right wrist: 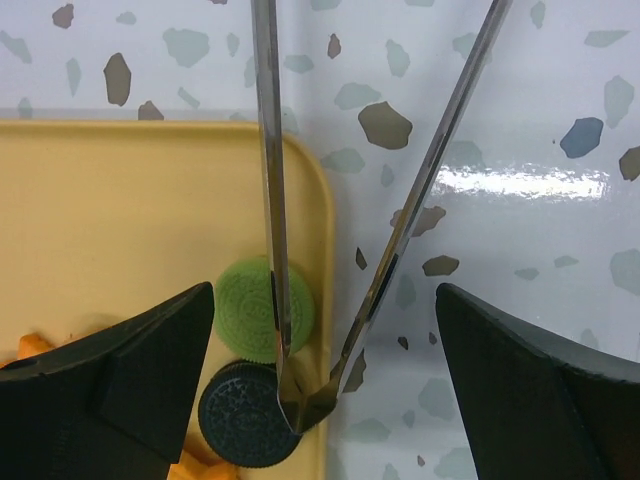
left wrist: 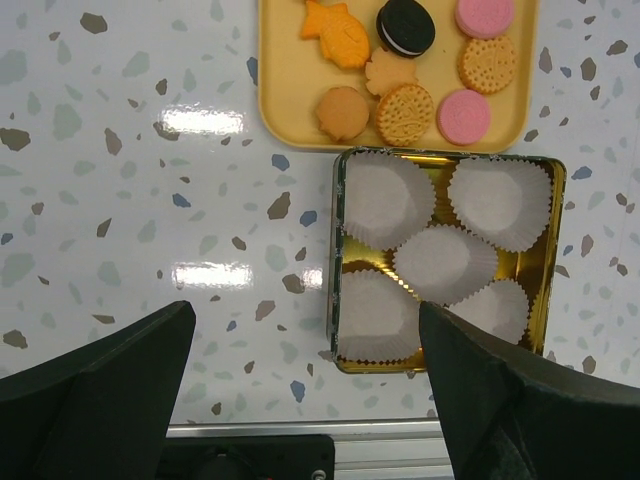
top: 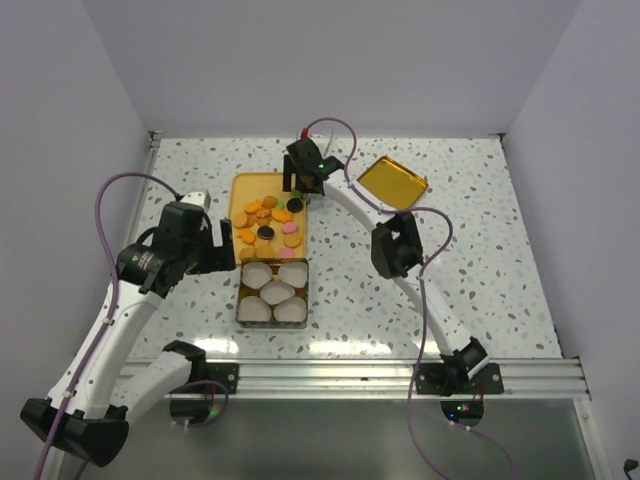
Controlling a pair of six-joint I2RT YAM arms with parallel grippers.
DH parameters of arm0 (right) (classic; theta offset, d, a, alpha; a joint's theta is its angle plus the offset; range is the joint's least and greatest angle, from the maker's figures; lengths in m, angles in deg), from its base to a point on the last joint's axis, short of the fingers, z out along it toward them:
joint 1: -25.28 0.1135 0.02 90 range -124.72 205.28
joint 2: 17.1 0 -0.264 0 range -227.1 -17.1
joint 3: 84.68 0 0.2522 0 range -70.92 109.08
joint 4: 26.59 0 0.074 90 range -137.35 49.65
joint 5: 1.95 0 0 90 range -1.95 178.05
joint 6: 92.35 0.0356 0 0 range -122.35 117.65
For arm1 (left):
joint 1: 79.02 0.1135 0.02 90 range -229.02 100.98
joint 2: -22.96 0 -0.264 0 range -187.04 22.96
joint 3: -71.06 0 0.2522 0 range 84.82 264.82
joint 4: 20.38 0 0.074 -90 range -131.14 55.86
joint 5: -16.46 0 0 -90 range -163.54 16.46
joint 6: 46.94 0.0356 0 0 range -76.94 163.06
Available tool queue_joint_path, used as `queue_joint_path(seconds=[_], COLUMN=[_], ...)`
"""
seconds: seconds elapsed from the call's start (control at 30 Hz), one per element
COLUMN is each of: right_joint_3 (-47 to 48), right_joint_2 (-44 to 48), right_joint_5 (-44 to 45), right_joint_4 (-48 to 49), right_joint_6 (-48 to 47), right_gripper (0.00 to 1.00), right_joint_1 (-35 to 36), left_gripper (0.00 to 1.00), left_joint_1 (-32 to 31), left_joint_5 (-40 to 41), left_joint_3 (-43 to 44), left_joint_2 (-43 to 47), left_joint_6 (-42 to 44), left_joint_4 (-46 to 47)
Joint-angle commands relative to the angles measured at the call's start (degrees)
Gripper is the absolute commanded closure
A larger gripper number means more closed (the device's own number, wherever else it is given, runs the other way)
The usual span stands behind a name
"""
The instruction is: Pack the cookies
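Spread flat, faces up, over the near part of a yellow rectangular plastic tray [top: 250, 185]: small round cookies [top: 266, 232], mostly orange and tan, plus a few pink, black and green. No long axis on the round ones; clustered in a patch stretched along the tray's length, near-to-far from the arms. Only elongated pieces the orange fish-shaped cookies [left wrist: 340, 35], one with its long axis slanting upper-left to lower-right in the left wrist view, head end hard to tell. Just beside the tray's near short edge: a gold rectangular metal tin [left wrist: 552, 260] packed with five white fluted paper cups [left wrist: 385, 195]. Open wide, gripping nothing, above speckled white tabletop [top: 480, 250] left of the tin: left pincer [left wrist: 305, 312]. Over the tray's far right corner, fingers spread wide: right pincer [right wrist: 325, 290]. Between those fingers, thin shiny metal tongs [right wrist: 268, 200] in a V, joined end beside a black sandwich cookie [right wrist: 245, 420] and a green ridged cookie [right wrist: 240, 310] at the tray rim, arms fanning toward the far side; no finger contact with the tongs visible. Off right, well apart from the tray, a gold rectangular lid [top: 392, 182] lying skewed on the tabletop.
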State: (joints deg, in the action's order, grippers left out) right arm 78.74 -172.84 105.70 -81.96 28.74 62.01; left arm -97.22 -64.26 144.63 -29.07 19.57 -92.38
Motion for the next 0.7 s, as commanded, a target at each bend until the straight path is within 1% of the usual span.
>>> queue_joint_path(seconds=[0.0, 0.03, 0.13, 0.17, 0.27, 0.3, 0.37, 0.4, 0.53, 0.67], right_joint_3=[3.5, 3.5, 4.1, 4.1, 3.9, 3.8, 3.4, 2.9, -0.2, -2.3], right_joint_2=[-1.6, -1.9, -3.2, -3.6, -3.9, -4.0, -3.9, -3.2, -0.1, 3.4], right_joint_5=[3.3, 3.2, 3.2, 3.3, 3.3, 3.4, 3.6, 3.8, 4.3, 4.3], right_joint_4=[4.4, 4.8, 5.7, 5.8, 6.1, 6.0, 5.8, 5.7, 5.4, 5.3], right_joint_6=[1.2, 1.3, 2.0, 2.1, 2.6, 2.8, 3.1, 3.2, 2.8, 0.9], right_gripper=[0.05, 0.07, 0.18, 0.24, 0.33, 0.41, 0.48, 0.55, 0.66, 0.71], right_joint_1=[0.1, -0.1, -0.3, -0.3, -0.7, -0.6, -1.0, -1.0, -2.0, -2.7], left_gripper=[0.00, 0.00, 0.00, 0.00, 0.00, 0.00, 0.00, 0.00, 0.00, 0.00], left_joint_1=[-1.3, -1.5, -2.5, -2.7, -3.3, -3.4, -3.7, -3.8, -3.8, -3.9], left_joint_5=[3.4, 3.7, 5.7, 6.2, 7.9, 8.0, 8.1, 8.1, 8.0, 8.2], left_joint_3=[2.3, 2.3, 2.3, 2.5, 2.7, 2.7, 2.6, 2.6, 2.9, 3.4], left_joint_2=[-0.2, -0.2, -0.4, -0.4, -0.8, -1.0, -1.4, -1.7, -2.5, -3.0], left_joint_6=[1.0, 1.0, 1.0, 1.0, 0.8, 0.8, 0.9, 1.0, 1.0, 0.8], left_joint_4=[-0.6, -0.6, -0.6, -0.6, -0.6, -0.6, -0.2, 0.1, 0.3, 0.3])
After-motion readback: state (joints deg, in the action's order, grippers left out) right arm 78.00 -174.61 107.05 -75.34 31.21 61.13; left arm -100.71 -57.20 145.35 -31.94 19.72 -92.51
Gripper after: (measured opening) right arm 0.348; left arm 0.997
